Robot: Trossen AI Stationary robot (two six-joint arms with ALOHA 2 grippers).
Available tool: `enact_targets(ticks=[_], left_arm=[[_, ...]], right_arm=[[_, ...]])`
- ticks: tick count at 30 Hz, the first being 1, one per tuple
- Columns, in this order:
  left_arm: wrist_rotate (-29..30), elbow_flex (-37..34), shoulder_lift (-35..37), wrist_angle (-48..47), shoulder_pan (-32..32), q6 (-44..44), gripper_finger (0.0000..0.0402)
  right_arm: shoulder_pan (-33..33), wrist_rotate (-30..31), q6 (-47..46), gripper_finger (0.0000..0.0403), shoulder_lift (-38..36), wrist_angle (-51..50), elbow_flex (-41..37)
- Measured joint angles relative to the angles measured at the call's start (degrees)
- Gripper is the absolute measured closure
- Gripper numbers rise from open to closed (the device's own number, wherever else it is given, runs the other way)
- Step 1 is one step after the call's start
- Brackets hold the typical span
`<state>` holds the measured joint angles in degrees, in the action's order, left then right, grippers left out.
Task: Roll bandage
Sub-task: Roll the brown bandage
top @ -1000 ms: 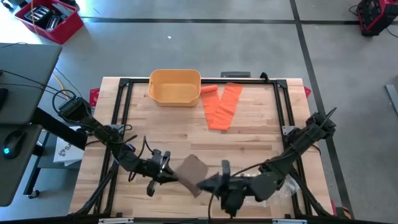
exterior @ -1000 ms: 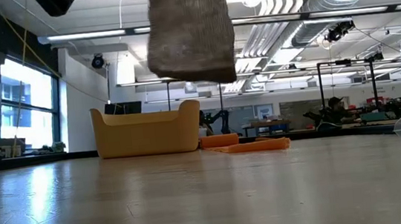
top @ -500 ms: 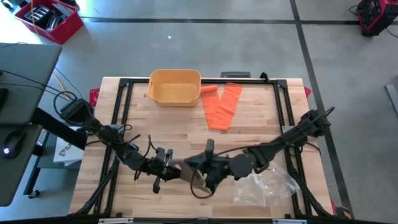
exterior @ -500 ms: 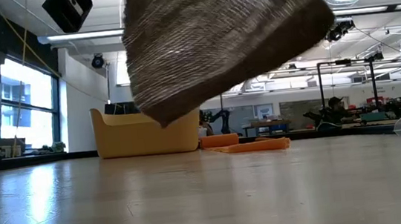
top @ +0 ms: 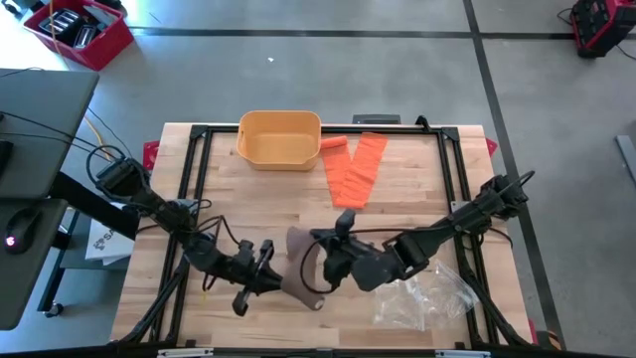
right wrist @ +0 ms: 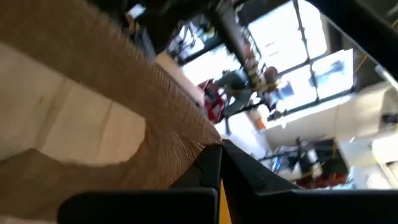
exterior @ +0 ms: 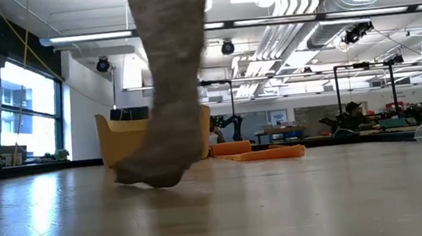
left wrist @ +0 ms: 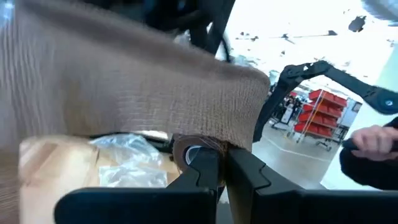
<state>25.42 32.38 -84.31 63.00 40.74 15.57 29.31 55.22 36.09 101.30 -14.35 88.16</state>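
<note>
Near the table's (top: pixel 417 214) front edge, high view: brown bandage (top: pixel 301 267) spans between left gripper (top: pixel 265 274) and right gripper (top: pixel 335 251), both pinching it. Low view: bandage (exterior: pixel 168 99) hangs, touching tabletop. Left wrist: fingers (left wrist: pixel 208 171) clamp rolled end. Right wrist: fingers (right wrist: pixel 214 165) clamp free end.

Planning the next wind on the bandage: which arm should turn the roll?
Left, probably. Its tool is clamped on the roll end of the brown bandage, while the right tool pinches the loose strip, which hangs slack.

Left gripper (top: pixel 264 274) and right gripper (top: pixel 323 255), seemingly both clamped, hold the brown bandage (top: pixel 302 270) between them.
</note>
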Motion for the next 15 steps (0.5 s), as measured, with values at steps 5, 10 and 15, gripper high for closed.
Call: enact_targets(ticks=[5,10,15], left_arm=[[5.5,0.0,0.0,0.0,1.8,-1.8,0.0396],[8.2,0.0,0.1,0.4,2.7,-3.1,0.0396],[8.3,0.0,0.1,0.0,2.8,-2.3,0.0396]], right_arm=[[1.6,1.0,-11.0,0.0403,-0.4,-8.1,0.0],[4.3,1.7,-22.4,0.0403,-1.0,-15.6,0.0],[6.6,3.0,-26.8,0.0403,-1.0,-18.6,0.0]])
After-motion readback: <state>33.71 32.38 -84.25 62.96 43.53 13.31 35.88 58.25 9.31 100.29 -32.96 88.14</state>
